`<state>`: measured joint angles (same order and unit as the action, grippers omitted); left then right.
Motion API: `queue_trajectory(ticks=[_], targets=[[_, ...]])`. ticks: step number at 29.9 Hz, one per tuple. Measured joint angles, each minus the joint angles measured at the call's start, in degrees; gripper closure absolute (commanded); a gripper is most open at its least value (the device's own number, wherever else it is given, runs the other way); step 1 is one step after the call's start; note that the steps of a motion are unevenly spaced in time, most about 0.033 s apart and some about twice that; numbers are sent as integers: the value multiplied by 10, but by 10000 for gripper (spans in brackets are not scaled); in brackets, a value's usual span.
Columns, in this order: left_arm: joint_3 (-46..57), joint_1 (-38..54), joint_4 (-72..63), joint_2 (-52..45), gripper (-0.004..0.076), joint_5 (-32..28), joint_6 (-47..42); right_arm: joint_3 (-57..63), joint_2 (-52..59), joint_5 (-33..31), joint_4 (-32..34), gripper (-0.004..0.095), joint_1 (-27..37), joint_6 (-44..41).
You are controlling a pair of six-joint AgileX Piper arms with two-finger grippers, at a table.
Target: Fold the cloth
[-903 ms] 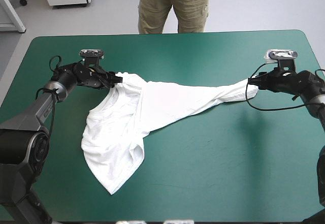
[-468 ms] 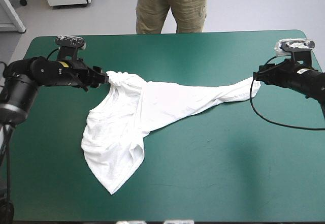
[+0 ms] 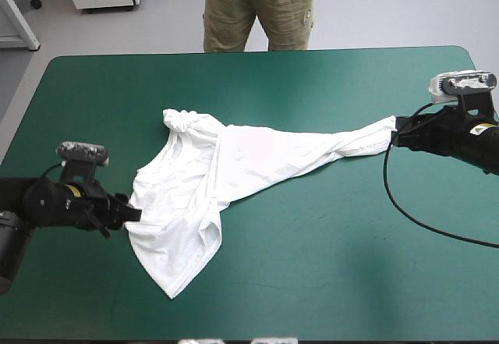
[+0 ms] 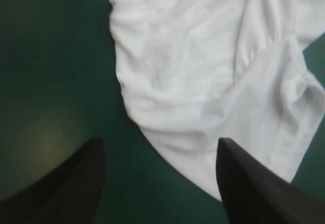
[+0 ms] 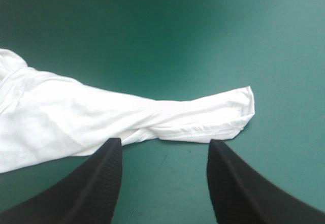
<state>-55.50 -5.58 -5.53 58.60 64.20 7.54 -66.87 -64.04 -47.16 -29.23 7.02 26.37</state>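
Currently seeing the T-shirt (image 3: 234,164) down on the teal-green cover (image 3: 327,266), roughly mid-table, half spread and not folded. Wide rumpled body at its near-left end, a long twisted strip off to its right, and a small bunched knot at its far-left corner. Reading the left gripper (image 3: 131,213) as released and holding nothing, with black fingers (image 4: 66,188) well apart, well above the cover, just beside the T-shirt's left edge. Via the left wrist view, rounded hem of the T-shirt curving across the gap between those fingers, bare cover ahead of one and white cloth ahead of the other. No contact with the cloth there. Reading the right gripper (image 3: 396,132) as released too, and empty, with its fingers (image 5: 96,183) wide apart just off the T-shirt's right tip. Via the right wrist view, tip of the strip flat on the cover, just ahead of the gap and clear of both fingers, stitched hem along its near edge.
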Motion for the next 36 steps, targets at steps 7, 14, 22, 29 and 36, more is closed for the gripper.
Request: queue_trajectory(ticks=[7, 14, 22, 29, 36], targets=[[144, 0, -19, -10, 268, -120, -40, 0, 0, -32, 0, 422, 0, -3], [182, 0, -19, 74, 268, -222, -69, 0, 0, -33, 0, 422, 0, -3], [176, 0, -18, 166, 296, -259, -75, 0, 0, -43, 0, 422, 0, -3], [169, 2, 2, 182, 730, -254, -57, 0, 0, -46, 1, 422, 0, -4], [169, 3, -4, 184, 733, -267, -33, 0, -23, -58, 18, 421, 0, -11]])
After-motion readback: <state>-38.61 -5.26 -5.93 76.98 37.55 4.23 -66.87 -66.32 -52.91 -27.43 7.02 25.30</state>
